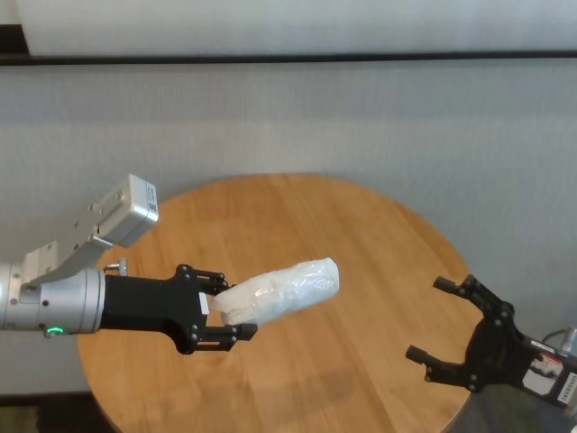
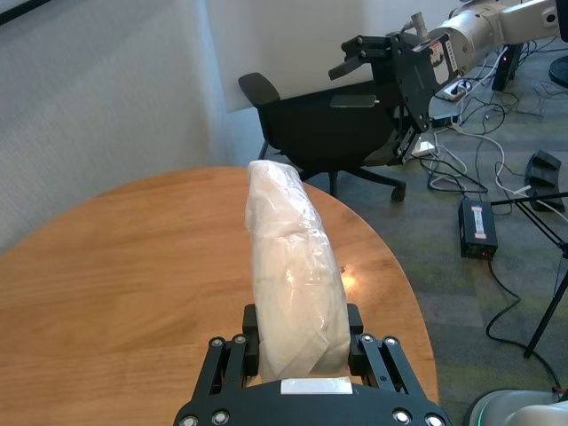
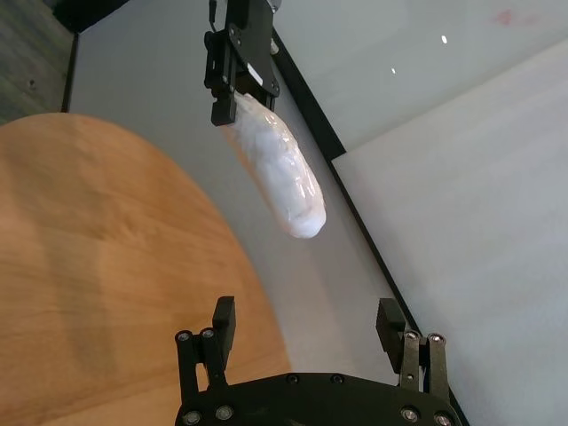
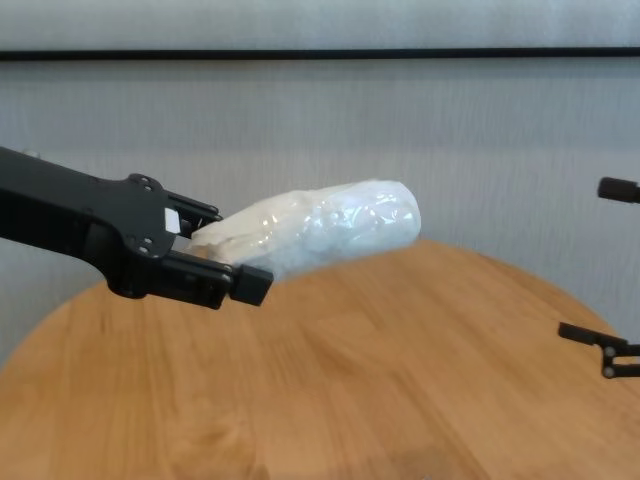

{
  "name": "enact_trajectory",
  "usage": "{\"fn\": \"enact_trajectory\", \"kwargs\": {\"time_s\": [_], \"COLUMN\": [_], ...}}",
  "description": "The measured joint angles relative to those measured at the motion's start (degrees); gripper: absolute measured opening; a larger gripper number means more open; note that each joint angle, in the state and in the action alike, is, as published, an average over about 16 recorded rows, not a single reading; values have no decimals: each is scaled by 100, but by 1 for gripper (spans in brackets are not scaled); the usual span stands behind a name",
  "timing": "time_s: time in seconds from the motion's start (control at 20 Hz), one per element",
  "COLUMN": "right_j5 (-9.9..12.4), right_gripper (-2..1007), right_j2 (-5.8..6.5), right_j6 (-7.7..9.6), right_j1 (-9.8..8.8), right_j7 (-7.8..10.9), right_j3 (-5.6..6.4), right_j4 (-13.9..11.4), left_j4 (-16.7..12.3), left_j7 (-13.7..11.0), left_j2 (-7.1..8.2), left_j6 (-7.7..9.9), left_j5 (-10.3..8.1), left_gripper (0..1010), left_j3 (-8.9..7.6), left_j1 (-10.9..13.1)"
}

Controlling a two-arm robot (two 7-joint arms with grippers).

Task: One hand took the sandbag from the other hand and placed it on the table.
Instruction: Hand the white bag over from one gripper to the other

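Note:
The white, plastic-wrapped sandbag hangs in the air above the round wooden table, slanting up and away from my left gripper. That gripper is shut on the bag's pinched end; the rounded end is free. My right gripper stands open and empty at the table's right edge, well apart from the bag. From the right wrist, its fingers frame nothing, with the sandbag farther off. The chest view shows the sandbag over the table.
A grey wall runs behind the table. Beyond the table's right side, the left wrist view shows a black office chair and cables with a black box on the floor.

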Motion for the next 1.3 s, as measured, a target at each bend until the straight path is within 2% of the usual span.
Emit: {"fn": "enact_trajectory", "kwargs": {"time_s": [0.4,0.65,1.3], "right_j5": [-273,-463,-1144], "right_gripper": [1001,1001,1001], "right_j2": [-228,-393,-840], "right_j6": [156,225,138], "right_j1": [-33,-48,13], "right_j7": [35,-6,-250], "right_j3": [1,9,74], "right_j4": [-122,-189,-186], "left_j4": [0,0,0], "left_j7": [0,0,1], "left_j2": [0,0,0], "left_j6": [0,0,0], "left_j5": [0,0,0], "left_gripper": [567,567,568], "left_j3": [0,0,0], "left_j1": [0,0,-1]}}
